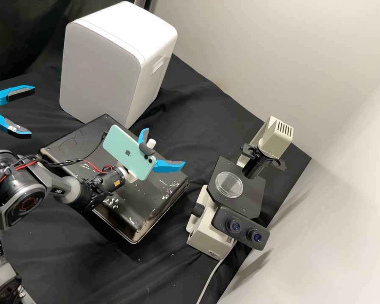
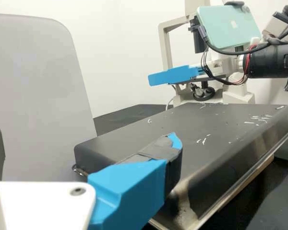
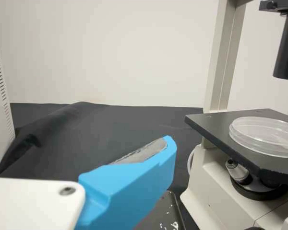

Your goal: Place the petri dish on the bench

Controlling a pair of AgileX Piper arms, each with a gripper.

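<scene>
High view: the petri dish [image 1: 229, 184] lies flat on the black stage [image 1: 252, 195] of the microscope [image 1: 207, 230], at about 4 o'clock from the frame's centre. It is a clear, round dish, and nothing touches it. The microscope stands on the black cloth [image 1: 198, 105] that covers the bench, with its eyepieces at 6 o'clock of the stage.

The right gripper [image 1: 164, 146] hangs above a dark metal tray [image 1: 71, 143], near the tray's 2 o'clock edge. The claw gapes wide with nothing in it. The dish sits at 4 o'clock from it, well apart. A mint-green phone [image 1: 124, 150] is fixed just behind the claw. In the right wrist view one blue finger [image 3: 134, 184] points toward the stage, where the dish rests near the edge.

The left gripper [image 1: 29, 110] is at 9 o'clock of the high view, at 10 o'clock from the tray and clear of it. Its claw is also spread wide and holds nothing. In the left wrist view its finger [image 2: 134, 187] faces the tray's side.

A white box [image 1: 114, 59] with rounded corners stands at 12 o'clock of the tray, just beside it.
</scene>
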